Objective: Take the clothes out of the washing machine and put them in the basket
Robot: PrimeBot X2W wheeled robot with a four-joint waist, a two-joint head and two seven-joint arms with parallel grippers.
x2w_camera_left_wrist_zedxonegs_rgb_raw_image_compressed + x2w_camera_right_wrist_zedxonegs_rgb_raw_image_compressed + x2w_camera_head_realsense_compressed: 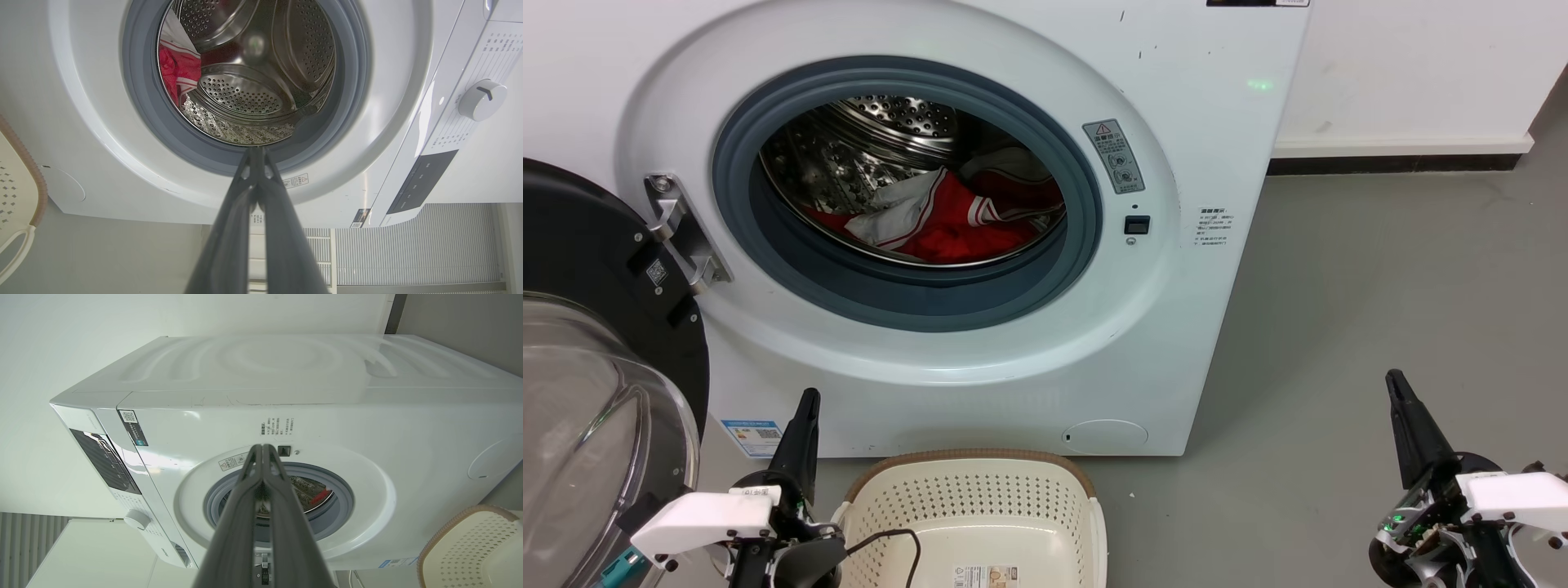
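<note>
Left gripper [809,398] and right gripper [1395,379] jaws closed, empty; basket [968,454] lies crosswise, mouth up.

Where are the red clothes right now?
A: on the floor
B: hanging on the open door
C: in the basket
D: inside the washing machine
D: the red clothes lie in a heap in the steel drum of the washing machine, and the part of the basket in view holds none.
</note>
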